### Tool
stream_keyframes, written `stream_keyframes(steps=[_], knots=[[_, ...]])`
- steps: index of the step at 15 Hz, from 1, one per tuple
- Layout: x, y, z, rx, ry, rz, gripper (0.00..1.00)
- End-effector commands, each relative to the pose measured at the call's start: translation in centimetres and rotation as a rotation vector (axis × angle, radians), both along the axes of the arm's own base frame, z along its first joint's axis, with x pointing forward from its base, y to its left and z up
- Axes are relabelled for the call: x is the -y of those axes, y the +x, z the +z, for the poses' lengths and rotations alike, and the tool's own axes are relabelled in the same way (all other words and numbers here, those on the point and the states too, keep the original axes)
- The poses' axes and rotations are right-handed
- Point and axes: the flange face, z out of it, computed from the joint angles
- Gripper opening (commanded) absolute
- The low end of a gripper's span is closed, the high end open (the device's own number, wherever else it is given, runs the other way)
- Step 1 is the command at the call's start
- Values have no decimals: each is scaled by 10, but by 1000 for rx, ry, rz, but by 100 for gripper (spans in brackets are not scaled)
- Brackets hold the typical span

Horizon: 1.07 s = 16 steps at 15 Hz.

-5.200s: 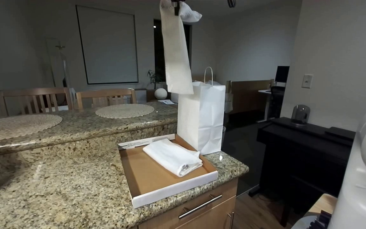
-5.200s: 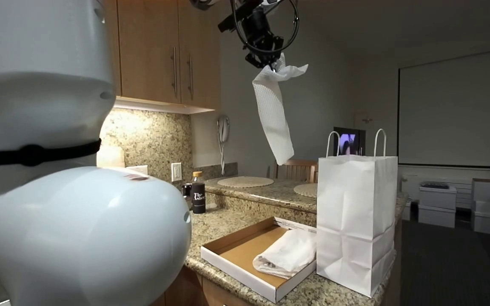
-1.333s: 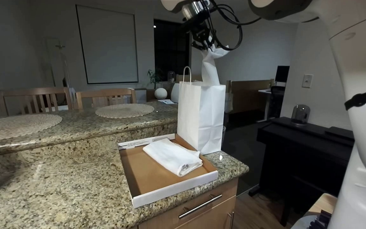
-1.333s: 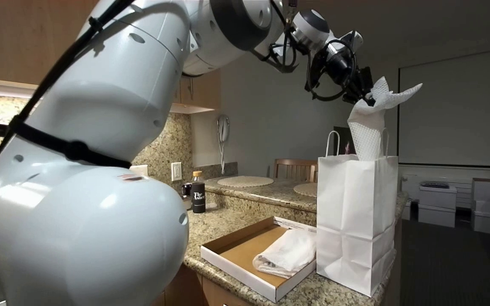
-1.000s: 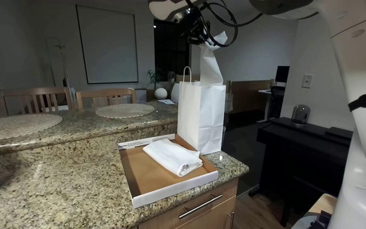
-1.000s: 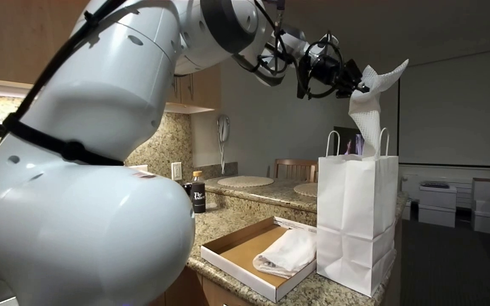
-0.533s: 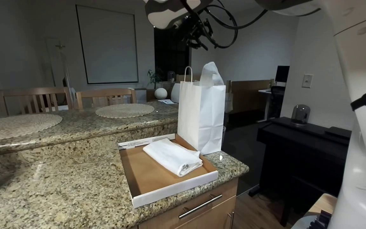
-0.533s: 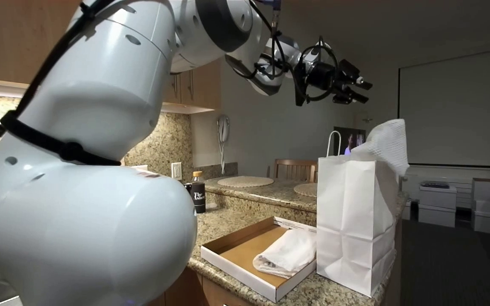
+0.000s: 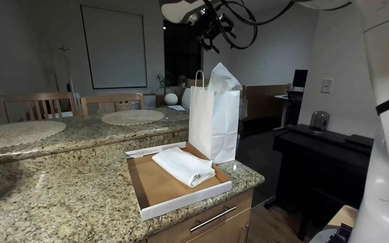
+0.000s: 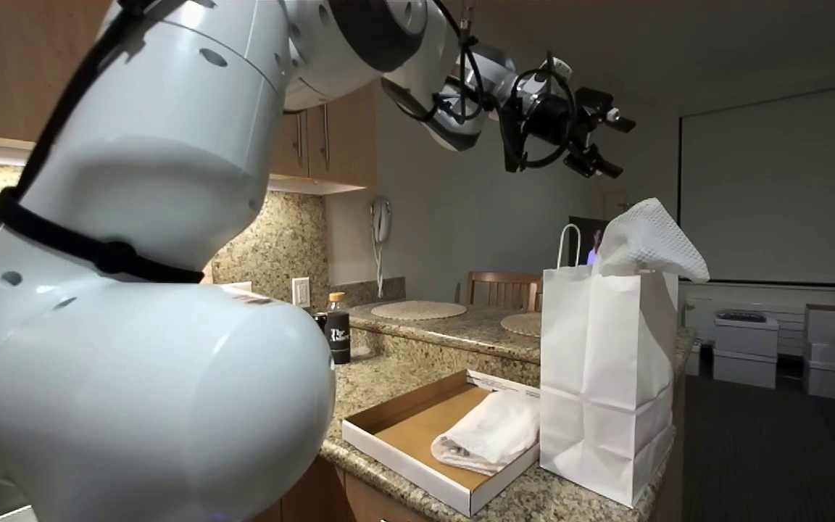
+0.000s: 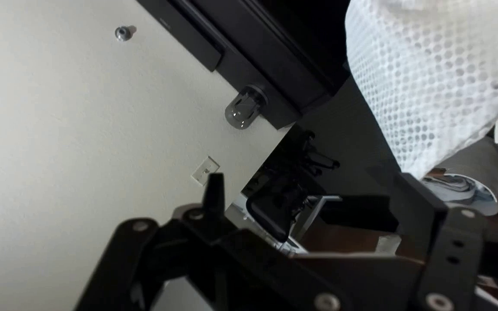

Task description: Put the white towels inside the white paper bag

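Observation:
The white paper bag [image 9: 211,128] stands upright on the counter's end, seen in both exterior views. A white towel [image 10: 649,239] pokes out of its mouth, one corner flopping over the rim and hiding a bag handle; its lower part is hidden inside. That same towel [image 11: 430,77] fills the wrist view's top right. Another white towel [image 9: 184,165] lies folded in the shallow cardboard tray [image 9: 157,194] beside the bag. Above the bag's mouth, apart from the towel, my gripper [image 10: 619,148] hangs tilted. Its fingers [image 11: 215,194] are spread wide with nothing between them.
Round placemats [image 9: 133,117] lie on the raised counter ledge behind the tray. A dark bottle [image 10: 338,335] stands farther along the lower counter. One loop handle [image 10: 568,243] sticks up from the bag. Chairs [image 9: 111,103] stand behind the ledge.
Earlier my gripper carried the towel over to the bag. Within the last second the fingers have parted, and the towel has dropped into the bag's mouth and folded over its rim.

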Motion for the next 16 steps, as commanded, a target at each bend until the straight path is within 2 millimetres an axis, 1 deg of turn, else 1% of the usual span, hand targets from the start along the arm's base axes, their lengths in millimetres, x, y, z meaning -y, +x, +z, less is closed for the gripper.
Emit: stream_keyframes(steps=[1,5,8,10,13,14,16], knots=[[36,-14,9,22,195,-27,100],[92,-17,0,75,405,-51,100],[138,-28,-7,124,553,-155,100],[169,-35,-18,152,645,-238,100],[219,-46,-42,191,779,-353,100],[232,-48,-53,203,822,-391,100],[252,-49,-77,221,909,-470,100]])
